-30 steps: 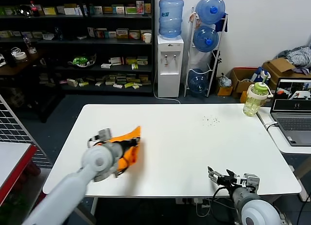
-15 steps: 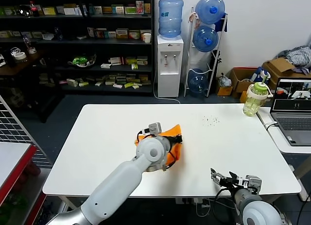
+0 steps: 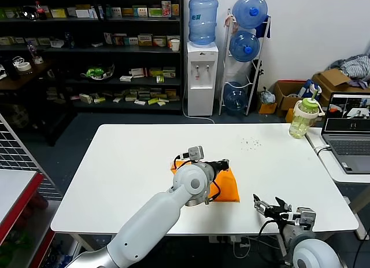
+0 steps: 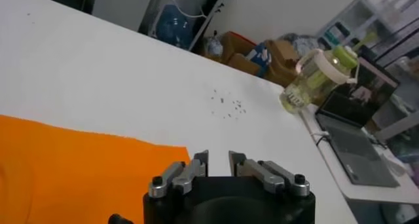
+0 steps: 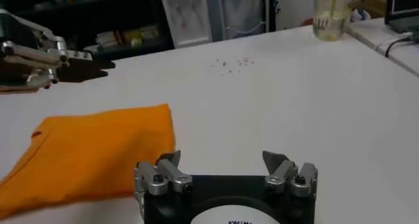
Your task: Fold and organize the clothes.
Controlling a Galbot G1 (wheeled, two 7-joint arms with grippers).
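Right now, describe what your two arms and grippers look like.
Left arm: smooth white-grey shell, round joint cap, black cables at the wrist. Left gripper and right gripper: black bodies, silver metal fingers with screws. Black cables loop behind the right gripper too.

One orange T-shirt (image 3: 222,184), two grippers, left (image 3: 224,164) and right (image 3: 267,206), one laptop (image 3: 348,134), one green jug (image 3: 303,118), four water bottles.

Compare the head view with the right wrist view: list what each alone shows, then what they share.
Head view only: the upper black shelves, upper blue water bottles and most of the open laptop. Right wrist view only: the right gripper seen close, its jaws open and empty, low near the white table's edge. Both: the folded bright orange cotton T-shirt lying on the table, the left gripper above it, and the green drink jug.
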